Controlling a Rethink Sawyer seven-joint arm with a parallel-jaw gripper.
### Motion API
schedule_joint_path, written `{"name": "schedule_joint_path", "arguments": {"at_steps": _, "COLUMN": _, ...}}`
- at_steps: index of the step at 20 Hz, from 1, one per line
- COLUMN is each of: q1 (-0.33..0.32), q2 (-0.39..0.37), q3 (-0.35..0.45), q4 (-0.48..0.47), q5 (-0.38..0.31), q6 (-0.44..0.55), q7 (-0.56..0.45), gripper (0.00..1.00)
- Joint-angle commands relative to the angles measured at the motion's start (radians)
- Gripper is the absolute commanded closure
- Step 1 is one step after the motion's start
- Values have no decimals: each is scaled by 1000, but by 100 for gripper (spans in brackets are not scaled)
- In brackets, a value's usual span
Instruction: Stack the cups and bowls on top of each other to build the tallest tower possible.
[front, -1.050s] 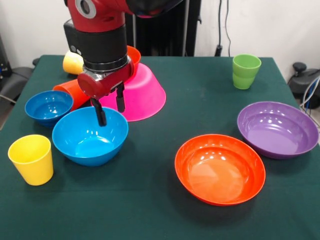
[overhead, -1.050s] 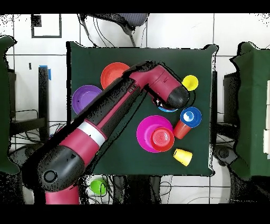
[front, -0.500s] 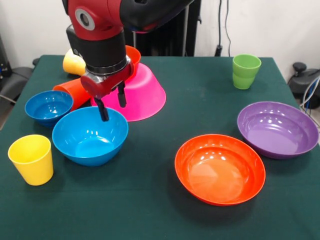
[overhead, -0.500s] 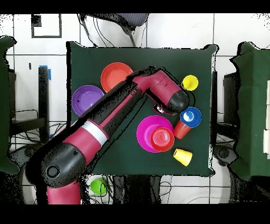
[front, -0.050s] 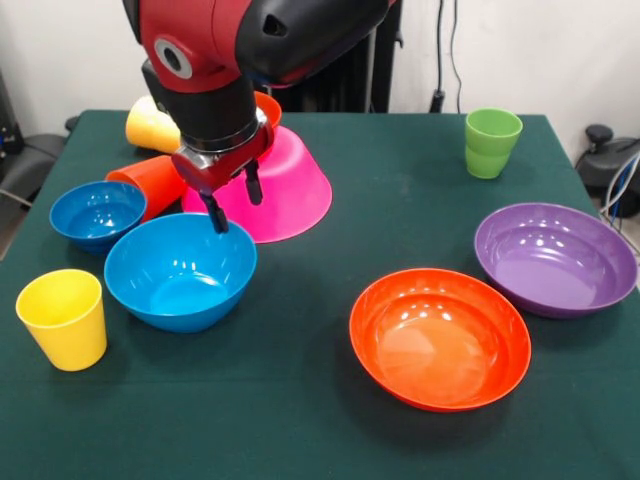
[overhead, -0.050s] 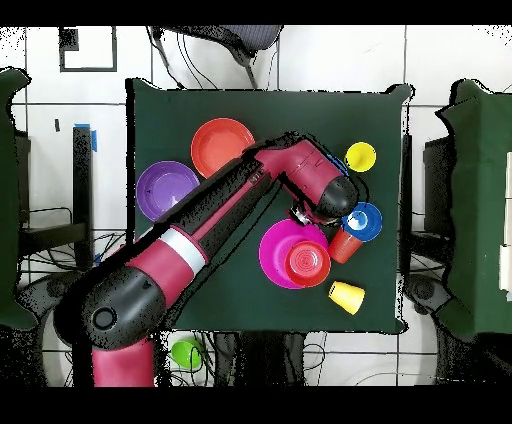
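Note:
My gripper hangs open and holds nothing, just above the far rim of the medium blue bowl, between it and the tower. The tower is the large pink bowl turned upside down with the small orange bowl on top; from overhead, the pink bowl carries the orange bowl. The small blue bowl sits left of the gripper. An orange-red cup and a yellow cup lie on their sides behind it. Another yellow cup stands upright at the front left.
A green cup stands at the back right. The wide purple bowl and the wide orange bowl sit open side up on the right half of the green table. In the overhead view my arm covers the medium blue bowl.
My gripper has come down by the medium blue bowl's far rim and drifted slightly toward the pink bowl. The bowls and cups have stayed in place.

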Motion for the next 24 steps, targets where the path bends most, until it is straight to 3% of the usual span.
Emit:
{"name": "schedule_joint_path", "arguments": {"at_steps": 1, "q1": -8, "q2": 26, "q3": 132, "q4": 11, "q5": 24, "q6": -13, "q7": 222, "gripper": 0}}
{"name": "schedule_joint_path", "arguments": {"at_steps": 12, "q1": -10, "q2": 46, "q3": 139, "q4": 25, "q5": 56, "q6": 99, "q7": 107, "gripper": 0}}
{"name": "schedule_joint_path", "arguments": {"at_steps": 24, "q1": -22, "q2": 49, "q3": 166, "q4": 31, "q5": 99, "q6": 115, "q7": 45, "gripper": 0}}
